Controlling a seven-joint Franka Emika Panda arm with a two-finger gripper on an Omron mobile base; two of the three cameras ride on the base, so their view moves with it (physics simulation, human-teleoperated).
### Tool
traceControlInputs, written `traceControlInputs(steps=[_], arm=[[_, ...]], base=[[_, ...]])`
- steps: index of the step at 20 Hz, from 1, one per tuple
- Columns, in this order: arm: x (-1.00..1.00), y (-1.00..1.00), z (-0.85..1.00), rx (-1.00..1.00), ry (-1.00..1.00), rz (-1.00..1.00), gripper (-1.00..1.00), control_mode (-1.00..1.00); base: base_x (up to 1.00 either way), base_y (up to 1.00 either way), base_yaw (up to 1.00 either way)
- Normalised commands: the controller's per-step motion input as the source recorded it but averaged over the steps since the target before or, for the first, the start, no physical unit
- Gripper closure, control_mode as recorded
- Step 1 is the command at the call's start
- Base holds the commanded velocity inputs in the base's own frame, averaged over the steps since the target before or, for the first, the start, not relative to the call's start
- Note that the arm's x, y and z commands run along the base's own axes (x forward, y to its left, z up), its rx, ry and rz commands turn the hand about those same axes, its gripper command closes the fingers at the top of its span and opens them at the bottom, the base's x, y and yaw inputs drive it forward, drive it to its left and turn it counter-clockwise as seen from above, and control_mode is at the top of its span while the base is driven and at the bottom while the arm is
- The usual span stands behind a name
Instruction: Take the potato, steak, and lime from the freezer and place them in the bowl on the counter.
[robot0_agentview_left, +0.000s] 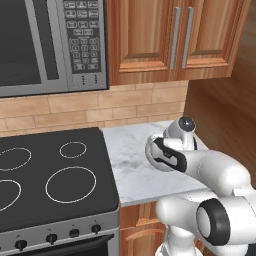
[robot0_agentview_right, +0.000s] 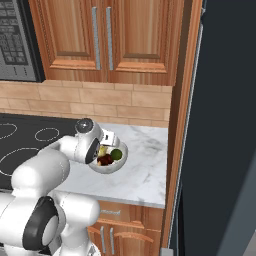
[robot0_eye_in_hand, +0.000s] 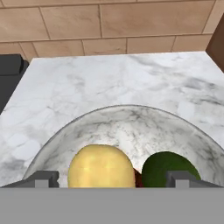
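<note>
Seen from the hand, the gripper (robot0_eye_in_hand: 112, 179) hangs just above the bowl (robot0_eye_in_hand: 131, 127) with its two finger tips (robot0_eye_in_hand: 41, 179) spread wide, one at each side of the frame, and nothing is caught between them. Directly below and between the tips lies the potato (robot0_eye_in_hand: 101, 168), and just beside it to the right sits the lime (robot0_eye_in_hand: 165, 168); a thin sliver of the reddish steak (robot0_eye_in_hand: 137, 178) shows in the gap between the two. All three rest inside the bowl, against its mottled inner wall. The bowl stands on the counter (robot0_eye_in_hand: 109, 78), whose marble stretches on beyond the rim to the brick wall (robot0_eye_in_hand: 109, 26) at the back. In the right base view the same bowl (robot0_agentview_right: 116, 165) sits on the marble beside the arm's wrist, with the lime (robot0_agentview_right: 116, 154), the potato (robot0_agentview_right: 103, 151) and the steak (robot0_agentview_right: 105, 160) inside it, and the dark freezer (robot0_agentview_right: 225, 125) stands to the right of the counter. The stovetop (robot0_agentview_left: 50, 175) lies to the left of the counter.
</note>
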Motion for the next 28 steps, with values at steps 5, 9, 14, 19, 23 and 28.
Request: traceControlInputs(steps=[5, 9, 14, 19, 23, 28], arm=[[-0.07, -0.01, 0.0, 0.0, 0.0, 0.0, -1.0, -1.0], [-0.47, -0.08, 0.1, 0.0, 0.0, 0.0, -1.0, -1.0], [-0.69, -0.1, 0.29, 0.0, 0.0, 0.0, -1.0, -1.0], [-0.73, -0.01, 0.54, 0.0, 0.0, 0.0, -1.0, -1.0], [-0.5, 0.05, 0.73, 0.0, 0.0, 0.0, -1.0, -1.0], [-0.39, 0.16, 0.81, 0.0, 0.0, 0.0, -1.0, -1.0]], base=[[0.0, 0.0, 0.0], [0.0, 0.0, 0.0], [0.0, 0.0, 0.0], [0.0, 0.0, 0.0], [0.0, 0.0, 0.0], [0.0, 0.0, 0.0]])
